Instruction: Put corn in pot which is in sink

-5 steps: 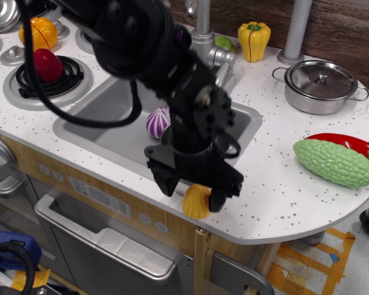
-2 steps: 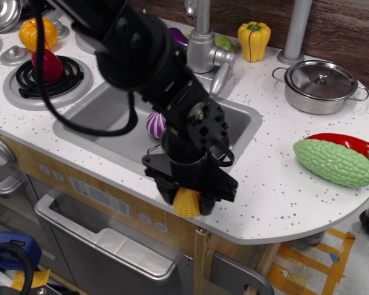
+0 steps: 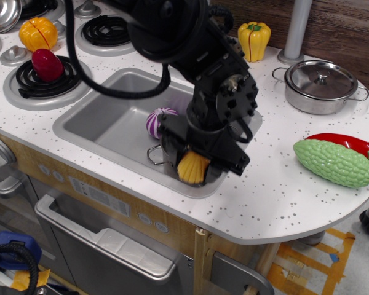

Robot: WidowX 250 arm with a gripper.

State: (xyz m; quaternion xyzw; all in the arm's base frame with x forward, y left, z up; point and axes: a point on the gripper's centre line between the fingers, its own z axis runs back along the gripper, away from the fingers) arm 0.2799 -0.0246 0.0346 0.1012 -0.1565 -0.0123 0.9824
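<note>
My black gripper [image 3: 195, 165] is shut on the yellow ridged corn [image 3: 192, 168] and holds it over the front right corner of the grey sink [image 3: 101, 120]. The small steel pot [image 3: 167, 155] stands in that corner, right under the gripper; only part of its wall and one wire loop handle [image 3: 154, 153] show, the rest is hidden by the gripper and the corn. I cannot tell whether the corn touches the pot.
A purple and white toy vegetable [image 3: 158, 121] lies in the sink behind the pot. A lidded steel pot [image 3: 321, 85], a green bumpy gourd [image 3: 333, 162], a red pepper [image 3: 344, 142] and a yellow bell pepper [image 3: 253, 39] are on the white speckled counter [image 3: 277, 190]. A stove burner holds a red toy [image 3: 47, 64], and an orange fruit [image 3: 38, 33] sits between the burners.
The gripper closed on the corn at the counter's front edge, lifted it and carried it back over the sink's front right corner, above the pot.
</note>
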